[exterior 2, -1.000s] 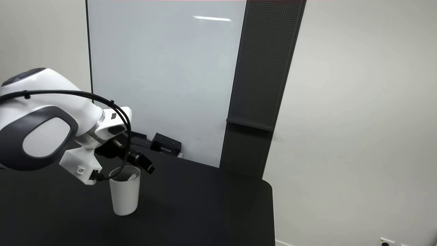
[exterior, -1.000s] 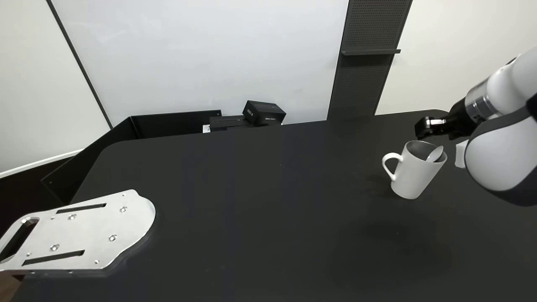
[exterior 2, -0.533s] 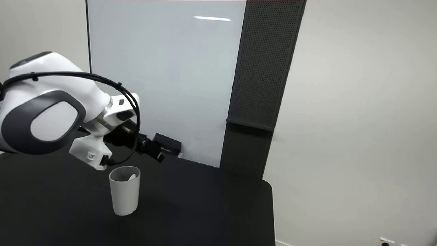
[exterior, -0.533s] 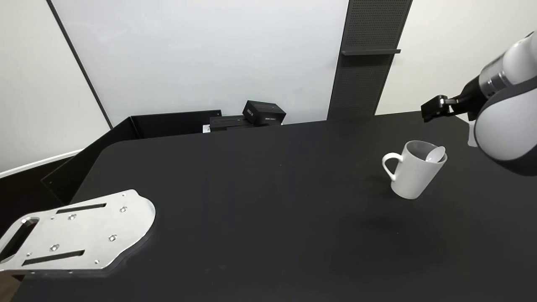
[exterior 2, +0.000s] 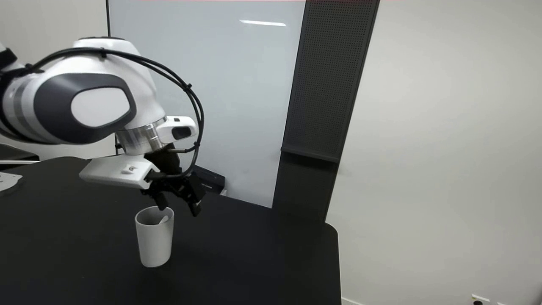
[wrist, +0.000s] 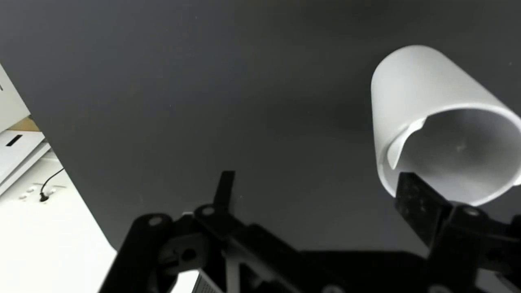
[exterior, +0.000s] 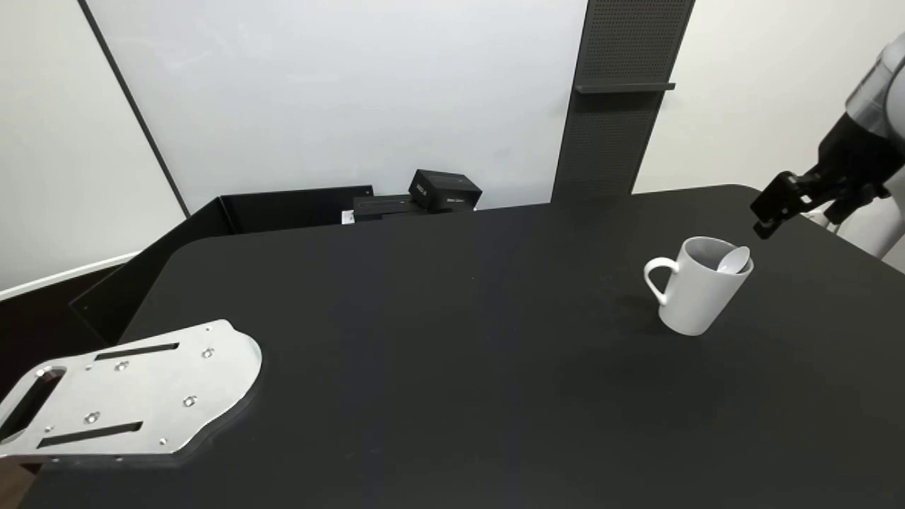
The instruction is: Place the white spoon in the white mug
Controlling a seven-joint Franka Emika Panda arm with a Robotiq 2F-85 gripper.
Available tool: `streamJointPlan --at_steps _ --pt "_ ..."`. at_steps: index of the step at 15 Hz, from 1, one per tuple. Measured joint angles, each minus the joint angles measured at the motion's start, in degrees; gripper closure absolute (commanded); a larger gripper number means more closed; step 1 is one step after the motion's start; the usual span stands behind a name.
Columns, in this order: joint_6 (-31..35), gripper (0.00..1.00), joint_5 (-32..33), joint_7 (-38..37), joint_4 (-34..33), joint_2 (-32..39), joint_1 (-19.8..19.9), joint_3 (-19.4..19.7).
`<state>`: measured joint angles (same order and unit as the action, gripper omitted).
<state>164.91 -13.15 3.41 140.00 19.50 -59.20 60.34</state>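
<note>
Black table [exterior: 452, 367], white mug [exterior: 696, 300] at 3 o'clock in an exterior view, white spoon [exterior: 735, 259] inside it, bowl up at the rim's 4; gripper [wrist: 317, 177] is wide, nothing held, and I'd guess spoon's light, stiff, slick: pinch the bowl.

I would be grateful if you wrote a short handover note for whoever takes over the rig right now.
Gripper: open, holding nothing, above the black table and apart from the white mug.
Mug: standing upright on the table.
White spoon: inside the mug, bowl end up; its lower part is hidden.
Done: the spoon is in the mug.
Left: nothing of the placing itself; probably just move the gripper well away without knocking the mug.
</note>
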Motion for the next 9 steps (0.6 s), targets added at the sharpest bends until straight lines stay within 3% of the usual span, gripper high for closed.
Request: streamJointPlan --at_steps 4,6,8,9 --pt "-16.1 0.0 3.5 6.6 -2.8 -4.0 0.2 2.1" --pt "-23.1 0.0 10.3 6.9 -4.4 -6.8 5.3 -2.6" --pt "-26.4 0.0 13.6 8.8 -5.0 -10.3 12.7 -9.5" --pt "-26.9 0.0 14.3 9.5 -5.0 -11.6 14.6 -11.2"
